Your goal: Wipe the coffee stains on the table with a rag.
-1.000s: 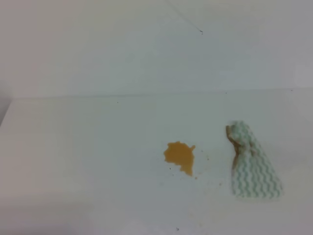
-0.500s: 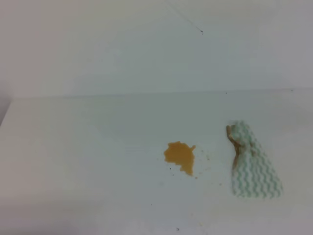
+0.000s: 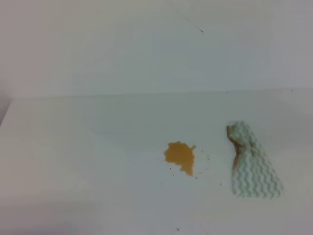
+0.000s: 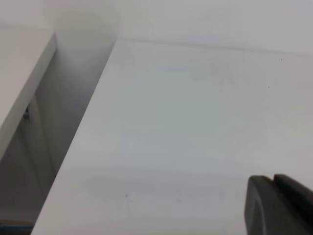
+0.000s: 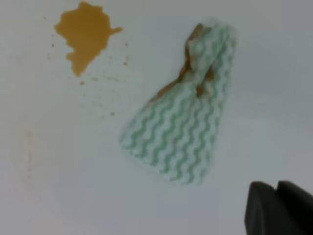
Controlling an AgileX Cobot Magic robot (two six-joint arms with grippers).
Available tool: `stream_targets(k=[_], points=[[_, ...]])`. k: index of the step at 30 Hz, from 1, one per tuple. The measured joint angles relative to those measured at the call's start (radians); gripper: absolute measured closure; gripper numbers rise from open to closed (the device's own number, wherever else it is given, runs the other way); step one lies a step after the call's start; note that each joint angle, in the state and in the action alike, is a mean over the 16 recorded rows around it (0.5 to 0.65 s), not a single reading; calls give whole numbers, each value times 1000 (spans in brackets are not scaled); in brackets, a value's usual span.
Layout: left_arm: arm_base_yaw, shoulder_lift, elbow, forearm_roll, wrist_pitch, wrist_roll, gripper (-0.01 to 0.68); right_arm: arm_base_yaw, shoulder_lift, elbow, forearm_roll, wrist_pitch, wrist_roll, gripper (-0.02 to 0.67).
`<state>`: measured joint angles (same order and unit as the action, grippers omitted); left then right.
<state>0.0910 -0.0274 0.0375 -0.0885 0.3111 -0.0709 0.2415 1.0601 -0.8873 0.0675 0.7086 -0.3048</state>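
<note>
The job looked to be at its very start: nothing had been wiped and the rag had not been picked up. It lay flat on the table, right of centre in the high view, w/ its brown-stained, bunched end pointing away from the camera and the wider zigzag end nearer. The coffee stains sat just left of it, near but not touching, w/ a few tiny specks scattered between the blotch and the cloth.

Next move, as a judgement: the right arm was the nearer one, so it would need to drop onto the rag, pinch it, then drag it left across the blotch.

Pose: neither arm showed in the high view. The right gripper appeared only as dark tips at the lower right corner of its wrist view, above the table and short of the rag's wide end; open or closed, can't tell. The left gripper showed likewise, over bare table near its left edge, well apart from rag and stain; state also can't be told.
</note>
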Motion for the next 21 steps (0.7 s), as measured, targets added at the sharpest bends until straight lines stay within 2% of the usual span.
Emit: stream_targets(k=[7,11,21], points=[[0,3,-5,0,0,0,675,37,217,-54,7,-12,111,358],[0,3,-7,0,0,0,675,39,338,-74,39,-43,148,293],[0,0,-2,0,-1,0,675,41,594,-118,137,-155,124,281]])
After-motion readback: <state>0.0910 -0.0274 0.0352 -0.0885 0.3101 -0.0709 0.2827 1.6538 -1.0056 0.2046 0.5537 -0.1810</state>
